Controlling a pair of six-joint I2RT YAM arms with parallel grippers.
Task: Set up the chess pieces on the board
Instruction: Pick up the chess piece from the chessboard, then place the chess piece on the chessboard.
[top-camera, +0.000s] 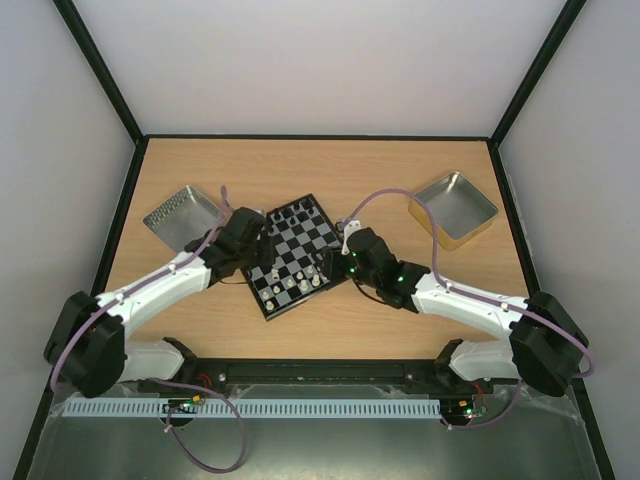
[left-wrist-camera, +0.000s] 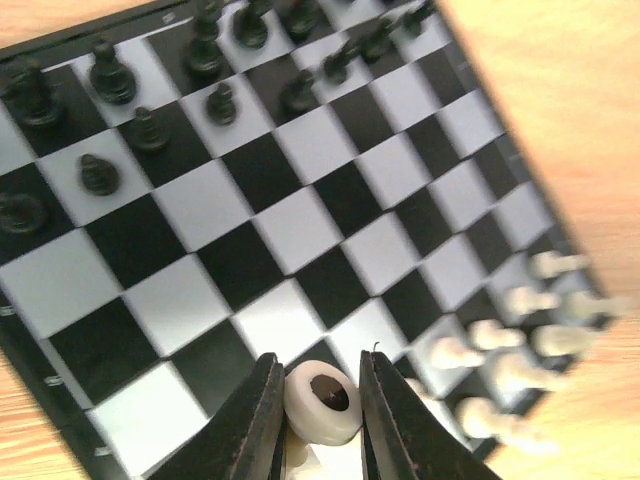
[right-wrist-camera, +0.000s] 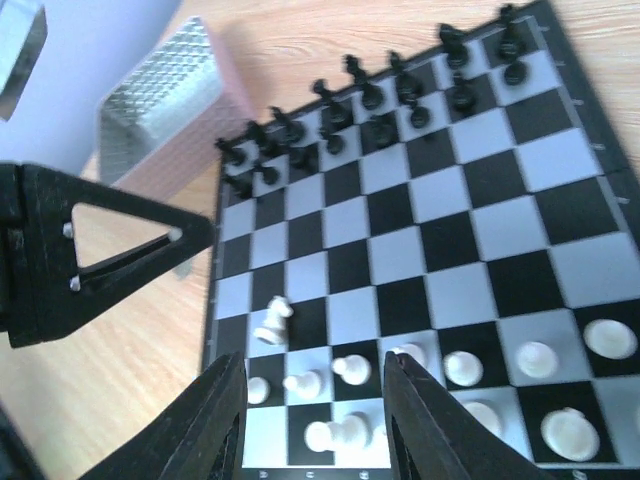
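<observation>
The board (top-camera: 296, 256) lies rotated at the table's middle. Black pieces (top-camera: 296, 212) stand in its far rows and cream-white pieces (top-camera: 292, 286) in its near rows. My left gripper (top-camera: 257, 259) is over the board's left edge. In the left wrist view it (left-wrist-camera: 318, 420) is shut on a cream-white piece (left-wrist-camera: 322, 402), whose round base faces the camera. My right gripper (top-camera: 337, 262) is at the board's right side. In the right wrist view it (right-wrist-camera: 315, 410) is open and empty above the white rows (right-wrist-camera: 345, 372). A white knight (right-wrist-camera: 272, 322) leans tilted on a square there.
A silver textured tray (top-camera: 183, 215) stands left of the board, close behind my left arm. A gold-sided metal tray (top-camera: 455, 208) stands at the back right. My left gripper's finger (right-wrist-camera: 100, 250) shows in the right wrist view beside the board's edge.
</observation>
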